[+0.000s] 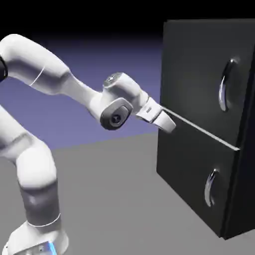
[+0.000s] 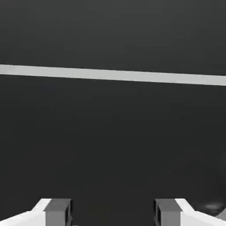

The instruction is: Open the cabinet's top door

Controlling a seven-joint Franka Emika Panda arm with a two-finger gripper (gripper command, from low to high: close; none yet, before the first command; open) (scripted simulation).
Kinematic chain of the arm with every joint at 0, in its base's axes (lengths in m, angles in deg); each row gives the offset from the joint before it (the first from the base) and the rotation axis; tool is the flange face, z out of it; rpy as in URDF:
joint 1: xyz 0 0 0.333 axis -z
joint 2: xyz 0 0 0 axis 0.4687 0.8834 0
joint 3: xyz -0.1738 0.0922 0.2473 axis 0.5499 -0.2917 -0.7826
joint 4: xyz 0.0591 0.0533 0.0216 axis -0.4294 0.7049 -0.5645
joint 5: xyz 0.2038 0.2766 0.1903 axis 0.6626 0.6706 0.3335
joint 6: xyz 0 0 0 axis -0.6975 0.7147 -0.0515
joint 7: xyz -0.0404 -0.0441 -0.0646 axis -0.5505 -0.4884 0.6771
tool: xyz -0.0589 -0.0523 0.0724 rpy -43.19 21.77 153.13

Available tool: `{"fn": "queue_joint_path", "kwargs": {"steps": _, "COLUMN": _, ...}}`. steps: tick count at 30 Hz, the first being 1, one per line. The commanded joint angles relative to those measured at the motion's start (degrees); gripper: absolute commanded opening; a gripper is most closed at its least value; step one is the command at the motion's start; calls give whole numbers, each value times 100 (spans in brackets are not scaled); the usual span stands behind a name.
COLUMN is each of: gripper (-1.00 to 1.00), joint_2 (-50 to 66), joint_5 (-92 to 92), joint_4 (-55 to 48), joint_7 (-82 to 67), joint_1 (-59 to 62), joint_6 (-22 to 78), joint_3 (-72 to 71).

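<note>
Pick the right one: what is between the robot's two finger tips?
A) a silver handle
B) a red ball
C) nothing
C, because in the hand view the fingertips stand wide apart with no handle or ball between them, only the cabinet's dark front beyond.

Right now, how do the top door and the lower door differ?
The top door is taller; the lower door is shorter. The top door's handle is longer than the lower door's handle. The top door sits above the pale strip, the lower door below it. Both are dark, flat and shut, with curved silver handles.
</note>
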Motion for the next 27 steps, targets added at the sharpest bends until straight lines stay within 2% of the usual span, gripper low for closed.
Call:
{"fn": "queue_joint_path", "kwargs": {"steps": 1, "gripper": 0, "joint_2": -59, "joint_5": -250, "joint_4": -58, "joint_7": -175, "joint_1": -104, "joint_6": 8, "joint_3": 120}}
{"fn": "queue_joint_path", "kwargs": {"steps": 27, "gripper": 0, "joint_2": -1598, "joint_5": -6728, "joint_4": -1575, "joint_7": -4727, "joint_1": -2802, "joint_6": 213, "joint_3": 3223}}
